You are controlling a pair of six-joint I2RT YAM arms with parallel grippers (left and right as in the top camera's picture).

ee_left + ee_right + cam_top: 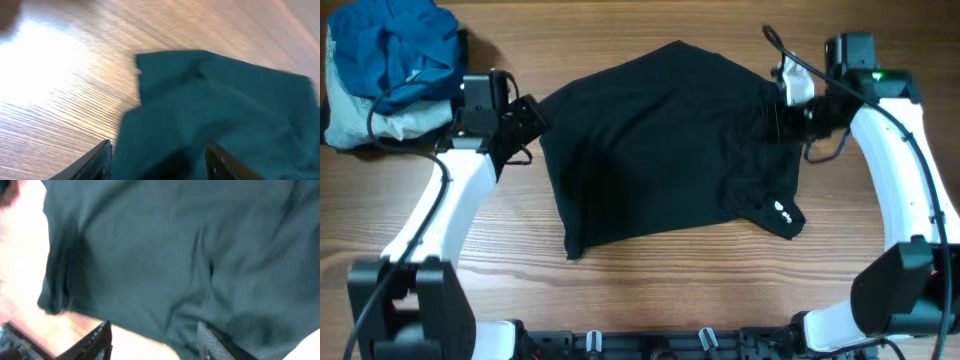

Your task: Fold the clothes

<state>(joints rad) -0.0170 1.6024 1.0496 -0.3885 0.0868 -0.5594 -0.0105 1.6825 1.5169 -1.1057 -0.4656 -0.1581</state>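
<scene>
A blue heap (400, 40) sits at the far left of the surface (650, 290). Next to it, the left claw (159, 146) stands spread at the shirt's left edge. The black shirt (660, 150) lies mid-surface, soft, rumpled and roughly flat, with uneven corners. A small white logo (781, 209) marks its near right corner but is too small to read. The right claw (153, 326) is spread over the shirt's right edge.
</scene>
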